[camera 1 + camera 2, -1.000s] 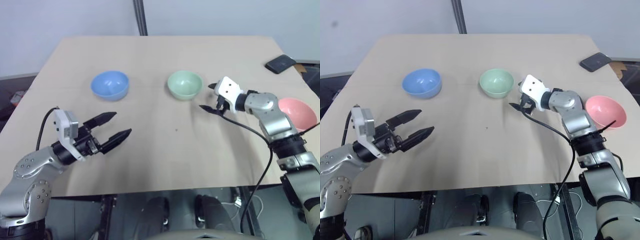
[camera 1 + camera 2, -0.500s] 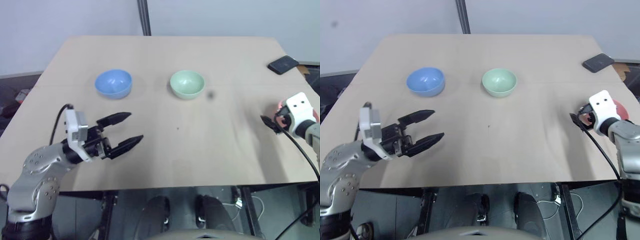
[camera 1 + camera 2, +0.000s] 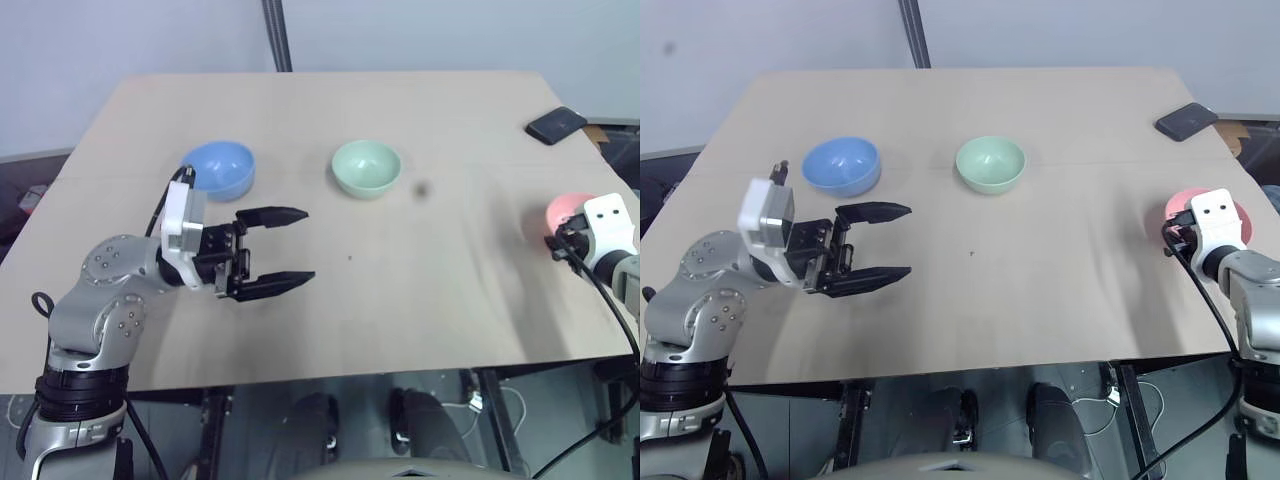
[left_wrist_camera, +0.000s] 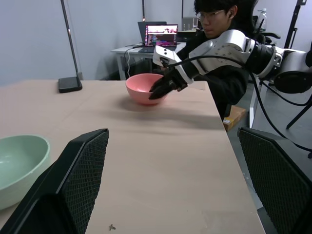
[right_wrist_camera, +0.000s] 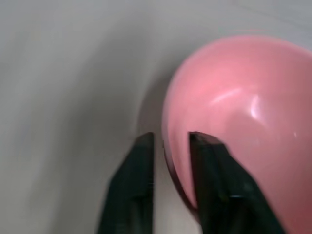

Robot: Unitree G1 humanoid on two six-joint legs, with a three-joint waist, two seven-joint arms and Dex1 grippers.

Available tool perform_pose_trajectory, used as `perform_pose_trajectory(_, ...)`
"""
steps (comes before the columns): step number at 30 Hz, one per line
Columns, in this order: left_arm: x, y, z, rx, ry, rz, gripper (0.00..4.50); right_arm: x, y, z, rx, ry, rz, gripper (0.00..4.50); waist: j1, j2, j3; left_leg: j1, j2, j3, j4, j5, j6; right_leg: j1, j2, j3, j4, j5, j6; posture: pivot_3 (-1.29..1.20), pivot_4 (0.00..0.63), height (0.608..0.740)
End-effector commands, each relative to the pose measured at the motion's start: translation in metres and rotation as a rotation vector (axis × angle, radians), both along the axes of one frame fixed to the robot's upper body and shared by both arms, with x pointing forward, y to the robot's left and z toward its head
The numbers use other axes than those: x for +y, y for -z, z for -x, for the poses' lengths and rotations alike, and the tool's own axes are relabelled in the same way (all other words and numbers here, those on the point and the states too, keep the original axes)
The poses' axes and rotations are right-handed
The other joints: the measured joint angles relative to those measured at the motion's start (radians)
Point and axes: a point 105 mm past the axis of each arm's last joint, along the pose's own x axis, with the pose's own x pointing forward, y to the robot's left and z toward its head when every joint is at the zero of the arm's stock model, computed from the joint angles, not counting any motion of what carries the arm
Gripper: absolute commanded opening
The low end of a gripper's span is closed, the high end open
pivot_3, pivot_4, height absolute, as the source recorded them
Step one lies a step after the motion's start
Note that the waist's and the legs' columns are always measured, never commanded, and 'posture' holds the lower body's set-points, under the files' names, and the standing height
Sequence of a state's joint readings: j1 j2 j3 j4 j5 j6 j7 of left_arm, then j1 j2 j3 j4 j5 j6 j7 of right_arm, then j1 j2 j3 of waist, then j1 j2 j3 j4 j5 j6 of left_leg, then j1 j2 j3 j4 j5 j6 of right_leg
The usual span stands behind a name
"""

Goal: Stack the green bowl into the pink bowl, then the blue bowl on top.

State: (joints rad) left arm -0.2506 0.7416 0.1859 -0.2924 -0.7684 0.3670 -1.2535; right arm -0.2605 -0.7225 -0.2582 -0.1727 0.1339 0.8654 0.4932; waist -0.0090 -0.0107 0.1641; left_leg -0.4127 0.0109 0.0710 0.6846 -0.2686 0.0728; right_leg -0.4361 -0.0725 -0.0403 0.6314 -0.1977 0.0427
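Observation:
The green bowl stands upright at the table's middle back, with the blue bowl to its left. The pink bowl sits near the right edge. My right gripper is shut on the pink bowl's near rim, one finger inside and one outside; the left wrist view also shows that grip on the pink bowl. My left gripper hovers open and empty over the table, just in front of the blue bowl, pointing right.
A dark phone lies at the table's back right corner. A pole rises behind the back edge. In the left wrist view a person sits past the right side of the table.
My right arm swung from beside the green bowl over to the pink bowl and its fingers shut on the rim. My left gripper moved right and turned to point right, still open.

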Motion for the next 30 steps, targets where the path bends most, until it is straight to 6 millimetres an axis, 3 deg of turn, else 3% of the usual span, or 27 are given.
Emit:
perform_pose_trajectory(1,0.002,-0.002,0.001,-0.023,-0.039,-0.012,4.50,0.013,-0.023,-0.007,-0.086,-0.095,0.065,0.14,0.000,0.000,0.000,0.000,0.000,0.000,0.000,0.000,0.000,0.000,0.000,0.000,0.000,0.000,0.000,0.00,0.150,0.739)
perform_pose_trajectory(3,0.006,0.003,-0.001,-0.008,-0.084,-0.014,4.50,0.041,-0.031,-0.006,-0.124,-0.265,0.072,0.14,0.000,0.000,0.000,0.000,0.000,0.000,0.000,0.000,0.000,0.000,0.000,0.000,0.000,0.000,0.000,0.00,0.150,0.739)
perform_pose_trajectory(6,0.016,0.014,-0.008,0.027,-0.193,-0.027,4.50,0.121,-0.040,0.023,-0.144,-0.713,-0.063,0.14,-0.005,0.000,0.000,0.001,0.001,0.000,0.000,0.000,0.000,0.000,0.001,0.001,0.000,0.000,0.000,0.00,0.150,0.739)
perform_pose_trajectory(7,0.020,0.017,-0.011,0.036,-0.226,-0.034,4.50,0.139,-0.041,0.032,-0.136,-0.805,-0.092,0.14,-0.006,0.000,0.000,0.000,0.002,0.000,0.000,0.000,0.000,-0.001,0.001,0.001,0.000,0.000,0.000,0.00,0.150,0.739)
perform_pose_trajectory(10,0.031,0.023,-0.020,0.049,-0.345,-0.051,4.50,0.187,-0.034,0.048,-0.095,-0.970,-0.157,0.14,-0.003,0.000,0.000,0.000,0.005,0.000,0.000,-0.001,0.001,-0.001,0.002,-0.001,0.000,0.000,0.000,0.00,0.150,0.739)
perform_pose_trajectory(12,0.037,0.024,-0.028,0.054,-0.424,-0.046,4.50,0.206,-0.022,0.054,-0.035,-1.041,-0.148,0.14,0.003,-0.001,0.000,0.000,0.005,-0.001,0.001,-0.002,0.003,0.000,0.002,-0.001,0.001,0.000,0.000,0.00,0.150,0.739)
perform_pose_trajectory(16,0.057,0.028,-0.049,0.047,-0.729,-0.143,4.50,0.220,0.000,0.043,0.029,-1.065,-0.076,0.14,0.015,-0.002,0.000,0.000,0.002,-0.001,0.002,0.000,0.000,0.000,0.000,-0.002,0.001,0.000,-0.001,0.00,0.150,0.739)
perform_pose_trajectory(19,0.057,0.024,-0.050,0.004,-0.784,-0.182,4.50,0.218,0.004,0.031,0.036,-1.046,-0.030,0.99,0.022,-0.002,0.000,-0.001,0.001,-0.001,0.002,0.000,0.000,0.000,0.000,-0.001,0.001,0.000,-0.001,0.00,0.150,0.739)
perform_pose_trajectory(20,0.058,0.023,-0.050,-0.009,-0.800,-0.196,4.50,0.219,0.004,0.030,0.036,-1.048,-0.027,1.51,0.024,-0.002,0.000,-0.001,0.001,-0.001,0.002,0.000,0.000,-0.001,0.000,-0.002,0.001,0.000,-0.001,0.00,0.150,0.739)
perform_pose_trajectory(24,0.065,0.016,-0.057,-0.002,-0.907,-0.213,4.50,0.220,-0.016,0.034,-0.011,-1.065,-0.084,3.59,0.023,-0.002,0.000,-0.001,0.001,-0.001,0.002,0.000,0.000,-0.001,0.000,-0.002,0.001,0.000,-0.001,0.00,0.150,0.739)
perform_pose_trajectory(26,0.067,0.011,-0.064,-0.008,-0.951,-0.272,4.50,0.221,-0.033,0.045,-0.064,-1.098,-0.183,4.38,0.023,-0.002,0.000,-0.001,0.001,-0.001,0.002,0.000,0.000,-0.001,0.000,-0.002,0.001,0.001,-0.001,0.00,0.150,0.739)
perform_pose_trajectory(30,0.066,-0.005,-0.092,-0.151,-0.970,-0.464,4.50,0.216,-0.059,0.055,-0.157,-1.101,-0.275,4.38,0.029,-0.003,0.000,-0.001,0.001,-0.003,0.002,0.000,-0.001,0.000,0.000,-0.003,0.002,0.001,-0.001,0.00,0.150,0.739)
